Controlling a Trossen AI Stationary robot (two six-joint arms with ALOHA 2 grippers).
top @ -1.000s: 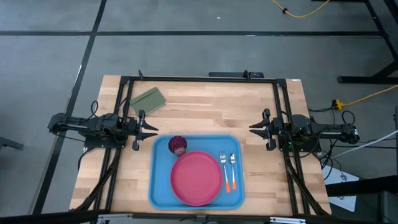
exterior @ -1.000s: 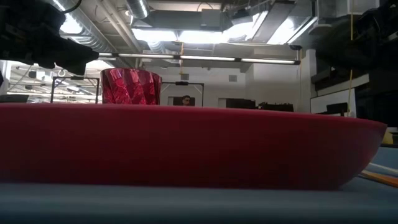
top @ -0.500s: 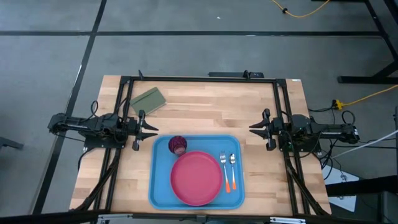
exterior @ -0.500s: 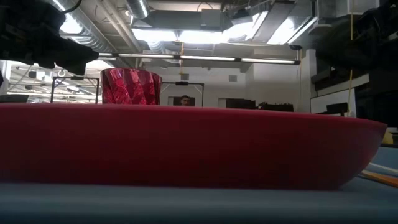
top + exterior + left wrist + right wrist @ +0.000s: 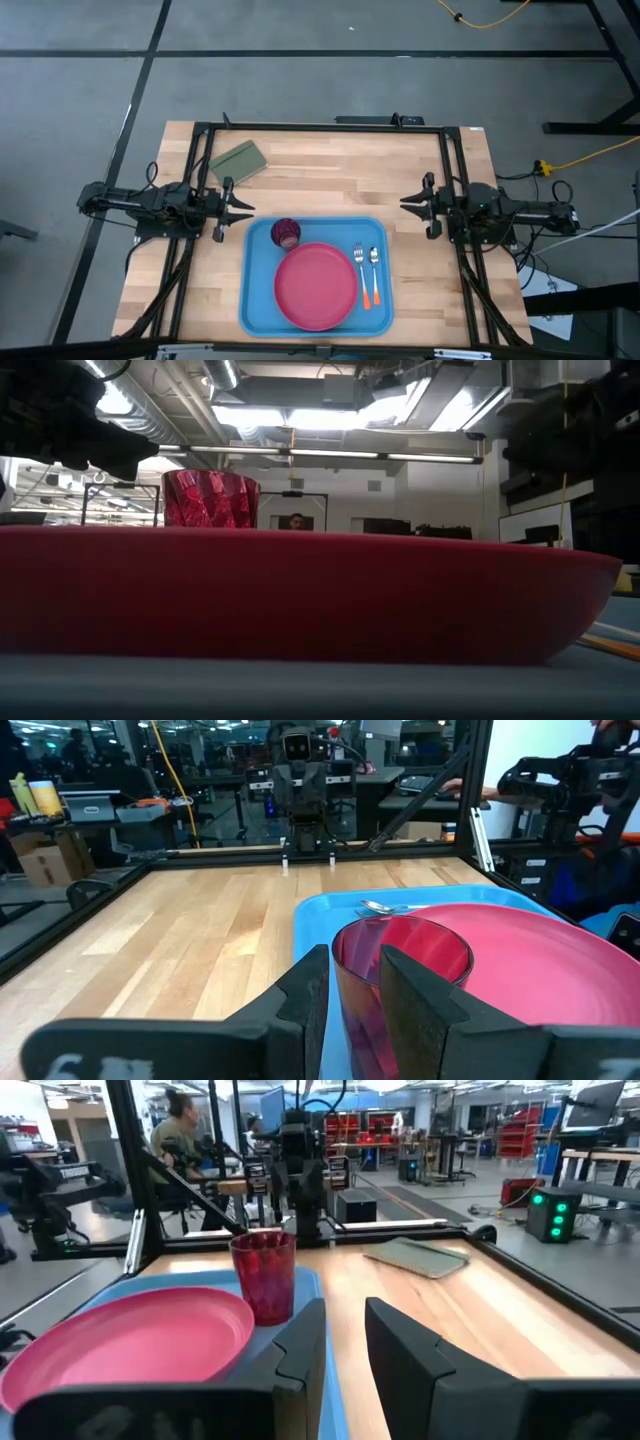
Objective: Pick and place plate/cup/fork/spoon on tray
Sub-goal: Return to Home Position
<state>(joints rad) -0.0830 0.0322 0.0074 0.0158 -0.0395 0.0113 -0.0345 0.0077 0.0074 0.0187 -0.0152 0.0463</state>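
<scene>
End effectors, left (image 5: 243,210) and right (image 5: 408,205), flank tray (image 5: 262,300), fingers apart.

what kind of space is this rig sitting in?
Most likely a robotics lab or workshop. The wooden table sits in a black metal frame on a grey taped floor. The wrist views show more workbenches, equipment racks and a seated person. The low view shows exposed ceiling ducts.

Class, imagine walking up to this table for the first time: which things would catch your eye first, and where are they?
The light-blue tray at the table's near-centre stands out, with the pink-red plate in its middle. The dark red cup sits at the tray's far left corner; the fork and spoon lie side by side right of the plate.
</scene>
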